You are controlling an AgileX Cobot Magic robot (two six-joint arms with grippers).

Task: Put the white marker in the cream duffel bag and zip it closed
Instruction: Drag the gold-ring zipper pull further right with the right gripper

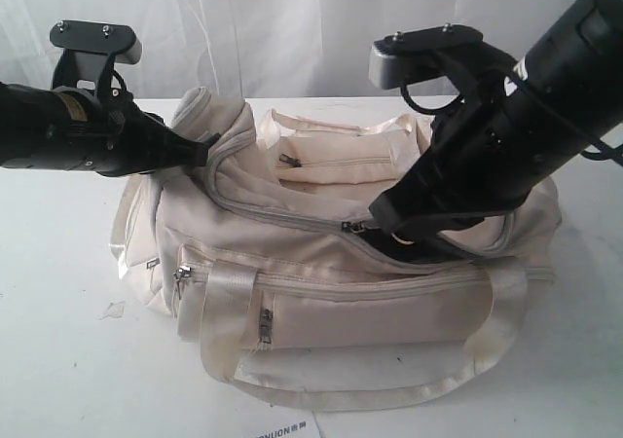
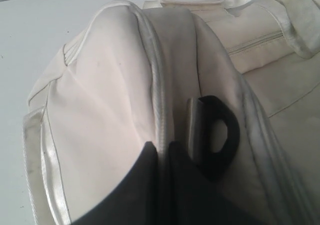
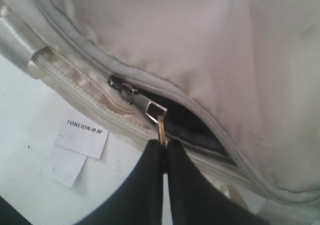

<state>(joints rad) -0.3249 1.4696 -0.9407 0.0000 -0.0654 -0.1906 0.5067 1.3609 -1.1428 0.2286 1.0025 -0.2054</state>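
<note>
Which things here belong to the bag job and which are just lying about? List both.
Job: cream duffel bag; its zip pull, pinched by the right gripper; left gripper, clamped on the bag's end piping. White marker not visible.
Lying about: TONLION paper tag; small scrap on the white table.

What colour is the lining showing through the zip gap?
Dark grey lining, clearest in the right wrist view.

White tabletop [image 1: 58,360], bare at front and left. White curtain [image 1: 292,29] behind. TONLION-printed card [image 3: 82,135] lies flat on table; blank paper slip [image 3: 64,167] just beside it. Small pale scrap [image 1: 113,310] on table at left.
</note>
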